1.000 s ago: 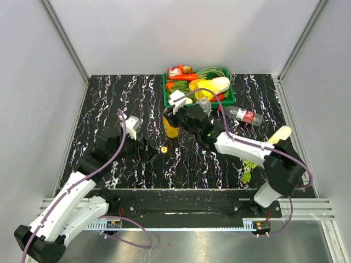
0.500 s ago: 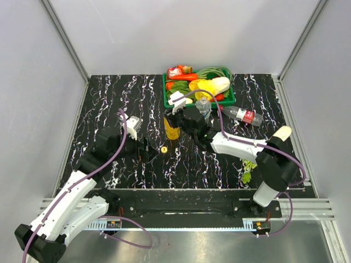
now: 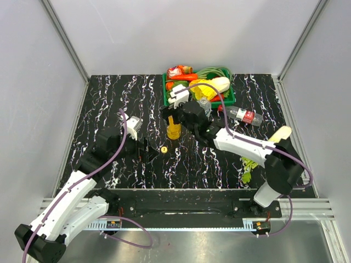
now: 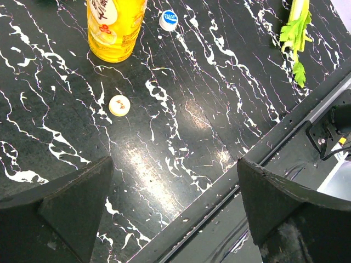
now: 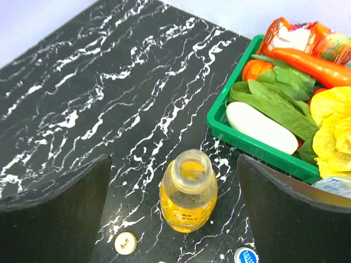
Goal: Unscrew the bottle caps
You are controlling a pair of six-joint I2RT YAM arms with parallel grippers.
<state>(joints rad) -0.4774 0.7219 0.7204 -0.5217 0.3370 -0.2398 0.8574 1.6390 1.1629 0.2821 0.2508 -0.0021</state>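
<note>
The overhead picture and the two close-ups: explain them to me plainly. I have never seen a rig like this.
Two robot arms, each ending in a two-finger gripper, are bolted at the near edge of a black marbled table. The wide picture looks down from above and behind them; the other two come from wrist cameras, so the dark wedges at the sides are fingers. The left gripper is open and empty; in its view lie a yellow cap and a blue cap. The right gripper is open above an uncapped orange juice bottle, holding nothing. Beside it is a green tray of vegetables.
</note>
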